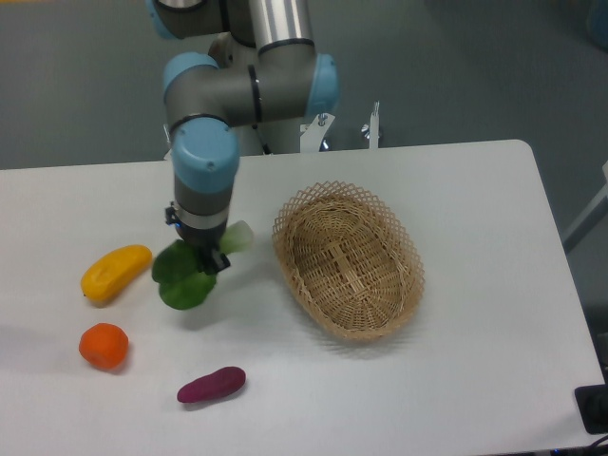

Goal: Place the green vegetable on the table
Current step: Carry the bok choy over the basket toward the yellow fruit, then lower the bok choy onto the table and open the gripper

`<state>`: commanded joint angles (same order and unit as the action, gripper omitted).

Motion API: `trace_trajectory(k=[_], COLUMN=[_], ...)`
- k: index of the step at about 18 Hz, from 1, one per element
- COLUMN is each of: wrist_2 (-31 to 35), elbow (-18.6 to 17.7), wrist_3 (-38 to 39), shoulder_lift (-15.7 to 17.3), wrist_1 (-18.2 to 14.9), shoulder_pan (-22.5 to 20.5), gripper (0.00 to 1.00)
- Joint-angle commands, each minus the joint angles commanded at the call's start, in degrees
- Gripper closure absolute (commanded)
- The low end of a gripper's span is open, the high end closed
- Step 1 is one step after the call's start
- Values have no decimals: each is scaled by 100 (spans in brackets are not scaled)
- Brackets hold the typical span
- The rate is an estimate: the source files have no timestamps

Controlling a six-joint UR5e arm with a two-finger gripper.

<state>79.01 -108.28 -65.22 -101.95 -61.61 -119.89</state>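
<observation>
The green vegetable (187, 276) sits directly under the hand (207, 253), left of the worktop's middle. Its dark leaves spread out to the lower left of the hand, and its pale stalk end pokes out to the upper right, toward the basket. The hand comes straight down onto the middle of the vegetable, and its dark fingers appear closed on it, though the arm's wrist hides most of them. Whether the leaves touch the white worktop (494, 313) or hang just above it cannot be told.

Just left of the leaves lies a yellow fruit (115, 272), close to them. Below that, well apart from the vegetable, rests an orange fruit (104, 345). A purple sweet potato (211, 384) lies nearer the front edge. To the right of the stalk end stands an oval wicker basket (349, 259), near the stalk but apart from it.
</observation>
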Motion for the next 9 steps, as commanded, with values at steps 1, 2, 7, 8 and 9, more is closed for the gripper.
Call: trace_trajectory(k=[1,2,7,8,9], wrist_2=[9,26,0,0,0], elbow=[-9,-9,87,123,184], wrist_3=[114,193,238,299,421], shoulder_lift=[-9,-9,0,-9,-9], wrist_1=[9,9,-26,-26,-26], shoulder_pan=[96,184,247,247,229], gripper=[1,0,0,0,0])
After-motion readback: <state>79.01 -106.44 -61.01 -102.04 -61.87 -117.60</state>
